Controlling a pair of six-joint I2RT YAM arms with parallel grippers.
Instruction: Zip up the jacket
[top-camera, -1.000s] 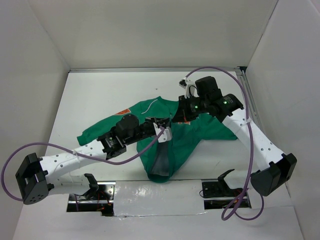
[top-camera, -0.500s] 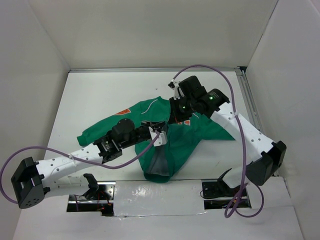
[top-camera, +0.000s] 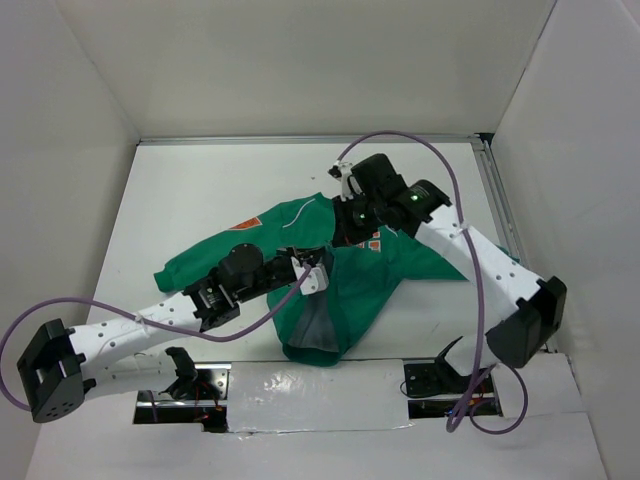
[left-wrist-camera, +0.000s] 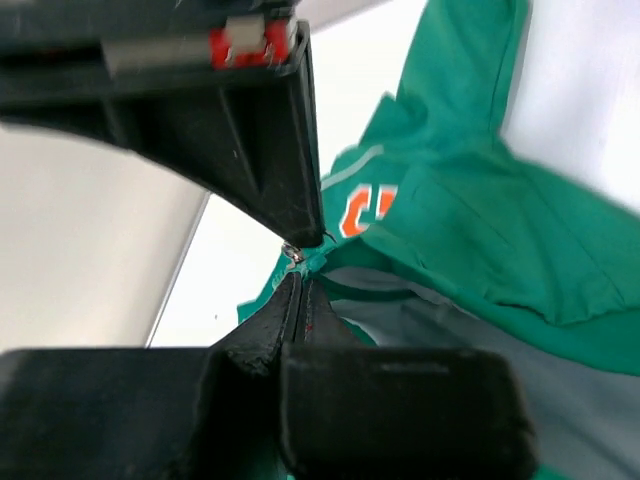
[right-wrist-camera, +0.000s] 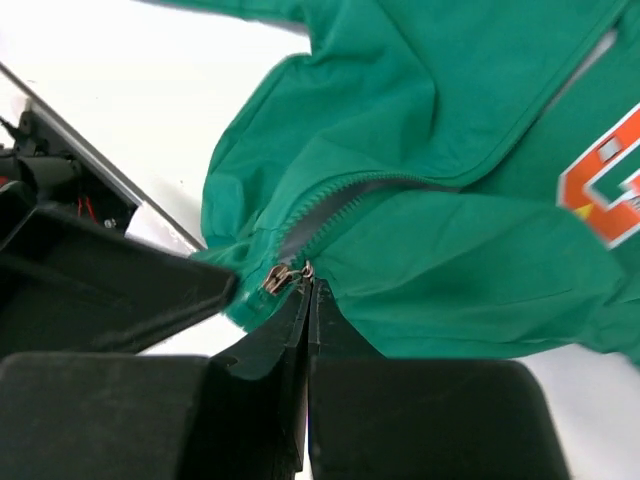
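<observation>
Across table (top-camera: 180, 200), left end effector (left-wrist-camera: 300, 292) and right end effector (right-wrist-camera: 306, 292), pinching jacket (top-camera: 375, 280), drifted leftward.

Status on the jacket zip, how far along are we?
Done: left gripper and right gripper are both shut on the jacket by the zipper slider. In hand: the pull along the zipper, barely begun by the look of it. Left: nearly the whole front, which gapes with grey lining showing.
</observation>
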